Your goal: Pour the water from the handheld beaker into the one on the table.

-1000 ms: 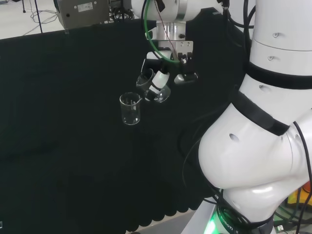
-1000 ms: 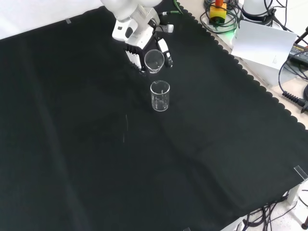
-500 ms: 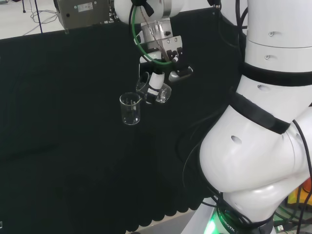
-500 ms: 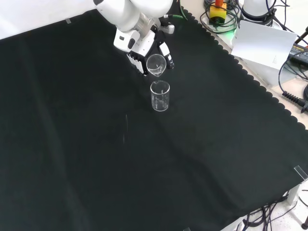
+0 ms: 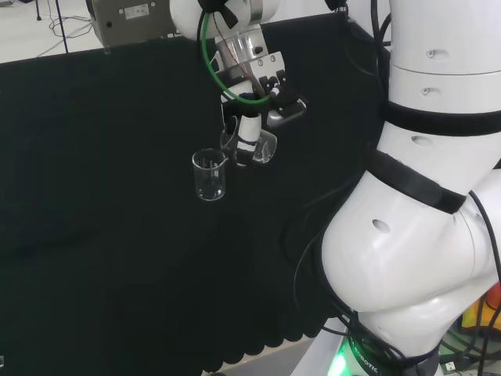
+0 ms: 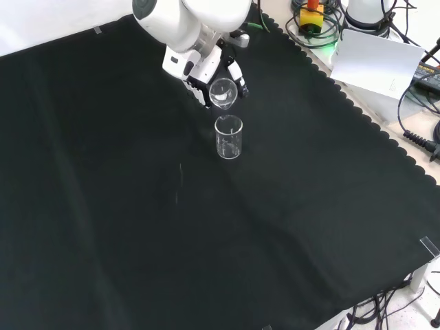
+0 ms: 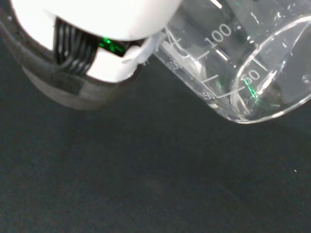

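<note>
Head view. Item: hand (image 5: 249, 129), fingers curled around the handheld beaker (image 5: 252, 146), which it carries tilted, mouth turned toward the table beaker (image 5: 209, 175). The table beaker stands upright on the black cloth (image 5: 94, 235), well in from every edge, just left of and slightly below the held one. You have the two rims close together but apart.

Front view. Item: hand (image 6: 198, 77), grasping the handheld beaker (image 6: 223, 93) in the far half of the cloth (image 6: 137, 240), nearer its far edge than its near edge. Its open mouth faces you and downward. The table beaker (image 6: 229, 137) sits directly nearer you, below that mouth. The pouring line therefore runs from the hand straight toward the near edge; the held beaker's long axis leans along that same line.

Wrist view. Item: handheld beaker (image 7: 233, 63), graduated wall, lying steeply tipped beside a white part of the hand (image 7: 97, 29). Whether water remains inside cannot be told. No stream is visible.
</note>
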